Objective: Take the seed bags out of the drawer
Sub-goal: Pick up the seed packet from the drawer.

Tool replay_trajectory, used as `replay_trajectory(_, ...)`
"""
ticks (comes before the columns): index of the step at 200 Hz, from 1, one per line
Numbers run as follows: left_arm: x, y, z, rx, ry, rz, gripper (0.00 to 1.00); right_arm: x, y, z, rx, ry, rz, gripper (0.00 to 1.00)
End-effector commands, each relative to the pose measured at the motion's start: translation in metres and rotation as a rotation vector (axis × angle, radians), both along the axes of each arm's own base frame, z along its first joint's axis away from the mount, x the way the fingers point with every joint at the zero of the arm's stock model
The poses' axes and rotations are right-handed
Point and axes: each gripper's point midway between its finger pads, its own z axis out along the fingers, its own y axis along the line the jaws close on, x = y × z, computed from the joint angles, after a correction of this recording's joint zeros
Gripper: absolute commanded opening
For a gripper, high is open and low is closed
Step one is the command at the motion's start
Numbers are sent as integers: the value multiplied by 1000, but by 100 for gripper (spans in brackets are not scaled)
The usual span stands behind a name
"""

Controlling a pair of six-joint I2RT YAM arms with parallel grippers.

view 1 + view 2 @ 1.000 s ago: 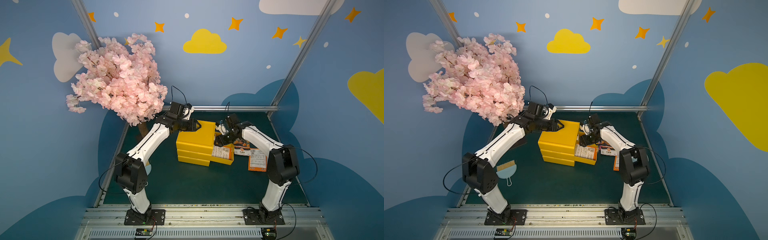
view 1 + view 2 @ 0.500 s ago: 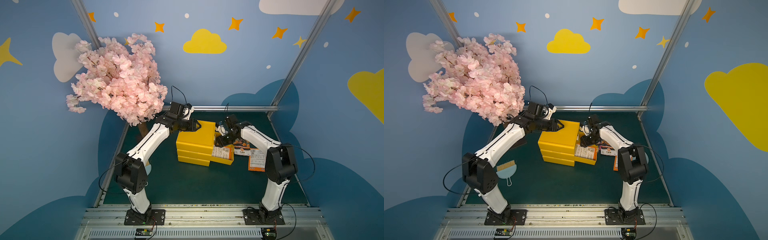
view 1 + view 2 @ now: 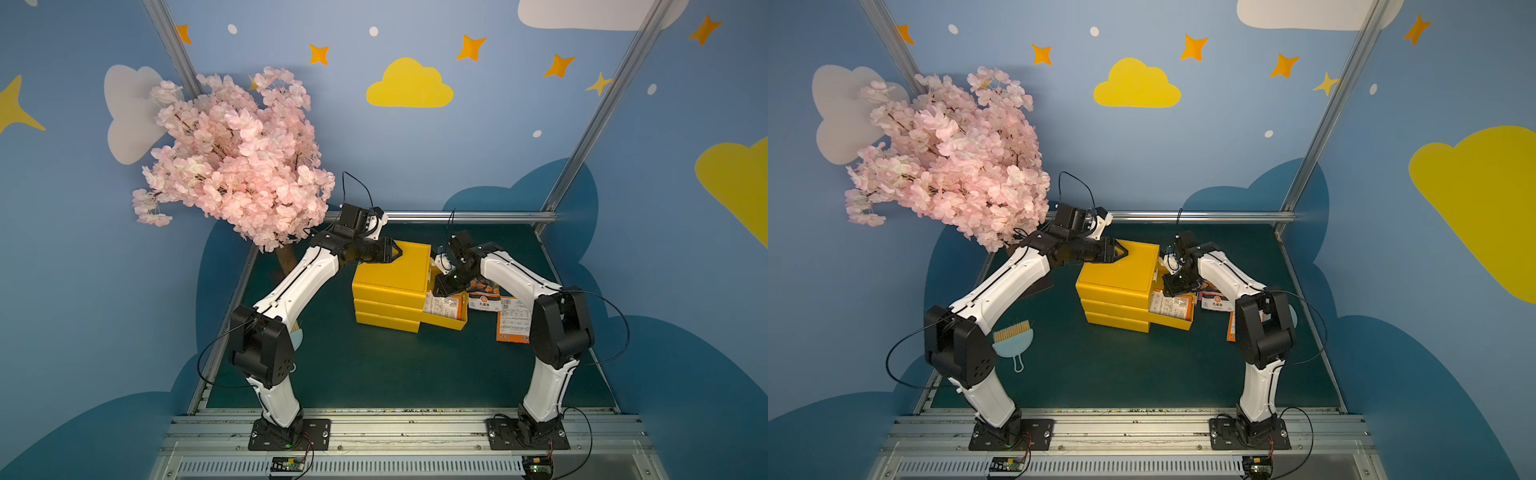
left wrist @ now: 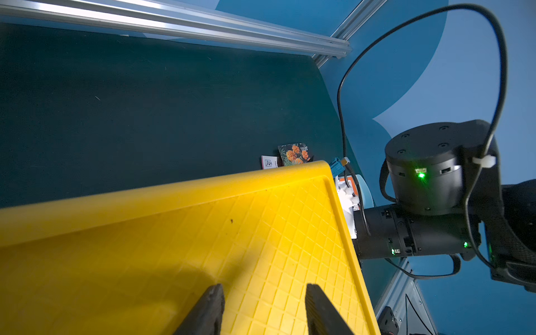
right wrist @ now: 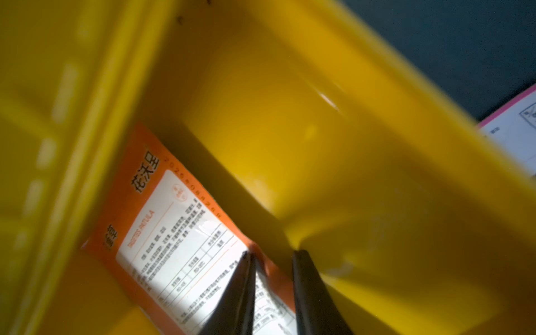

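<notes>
other seed bags [image 3: 513, 319] lie out on the table toward its right edge. one seed bag [image 5: 174, 229] lies flat in the open drawer [image 3: 444, 325], mid-table. the right gripper [image 5: 272, 258] straddles its edge, narrow; whether it bites yet i cannot tell. pinch firmly, then lift straight, clear of the drawer wall. farther back, the left gripper [image 4: 264, 287], half open and empty, sits at the cabinet [image 3: 390, 272] top, seemingly bracing it.

1. "花沃里" is printed in black on the orange border of the seed bag [image 5: 174, 232] in the drawer [image 5: 290, 130], at 3 o'clock of the yellow cabinet [image 3: 390, 270].
2. "TAGETES PATULA" is printed in orange on its white panel.
3. A dotted date beginning "2025" is stamped along its edge.
4. The finer print cannot be read.
</notes>
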Motion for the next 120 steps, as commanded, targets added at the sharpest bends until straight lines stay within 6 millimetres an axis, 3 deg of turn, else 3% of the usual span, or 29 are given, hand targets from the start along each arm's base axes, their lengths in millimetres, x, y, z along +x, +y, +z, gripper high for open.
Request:
replay_trajectory(1, -40, 28, -104, 204, 350, 41, 52, -17, 22, 21, 77, 2, 75, 13)
replay_trajectory(26, -40, 28, -103, 201, 347, 40, 52, -18, 22, 26, 84, 0, 67, 0)
replay_trajectory(120, -40, 29, -102, 201, 345, 43, 52, 14, 1, 55, 29, -72, -41, 0)
